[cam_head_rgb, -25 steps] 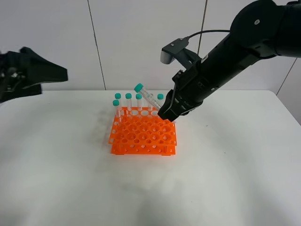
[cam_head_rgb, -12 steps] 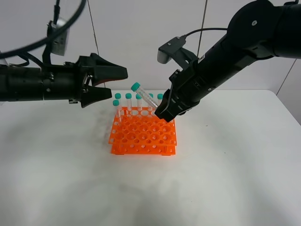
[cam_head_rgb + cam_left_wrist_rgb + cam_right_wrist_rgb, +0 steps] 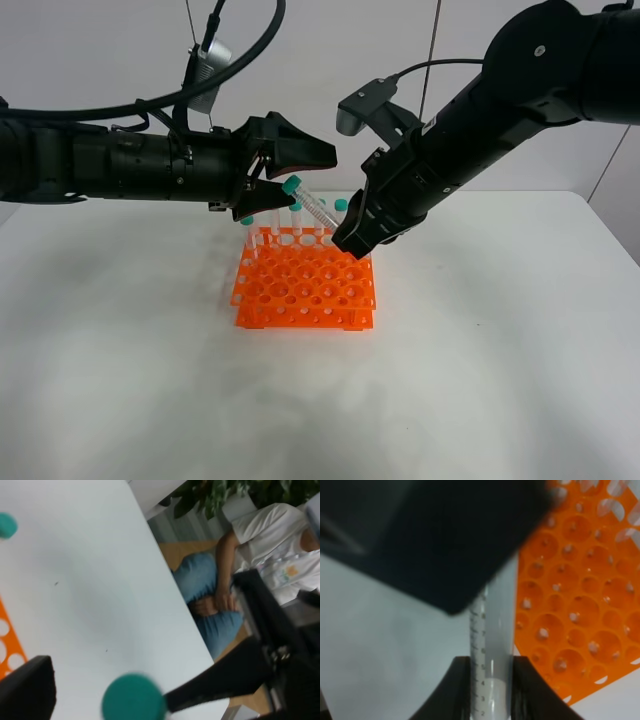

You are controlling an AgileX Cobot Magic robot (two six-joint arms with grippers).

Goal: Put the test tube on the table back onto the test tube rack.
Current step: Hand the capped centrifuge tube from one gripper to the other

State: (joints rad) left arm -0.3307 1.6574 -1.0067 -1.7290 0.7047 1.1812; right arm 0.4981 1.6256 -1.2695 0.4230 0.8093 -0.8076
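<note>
Exterior high view, with the two wrist views as insets.

**Student:** Where is the test tube (image 3: 316, 209)?

**Legend:** Off the table (image 3: 480, 360), in the air near the back edge of the orange rack (image 3: 305, 288) and higher than it. It leans steeply, with the teal cap (image 3: 293, 186) uppermost and toward the left arm, and the tapered end down. The right gripper (image 3: 346, 240) is closed on its lower part. The right wrist view shows two dark fingers (image 3: 461, 690) pressed against either side of the graduated barrel, with rack holes beyond.

**Student:** And the left gripper (image 3: 303, 176)?

**Legend:** Jaws spread wide, holding nothing. The cap sits at the mouth of the jaws; whether either jaw touches it cannot be told. The left wrist view shows the cap blurred and close.

**Student:** How much of the task is done?

**Legend:** The pick-up is done. The insertion is not: the tube sits in no hole and is too tilted to drop into one. Several other capped tubes (image 3: 273, 213) stand upright in the back row, and many holes in front of them are free. Judging from this arrangement, what remains is to bring the tube upright, possibly by passing it to the left gripper at the cap end. After that, the tip must be lined up with a free hole, lowered and released.
</note>
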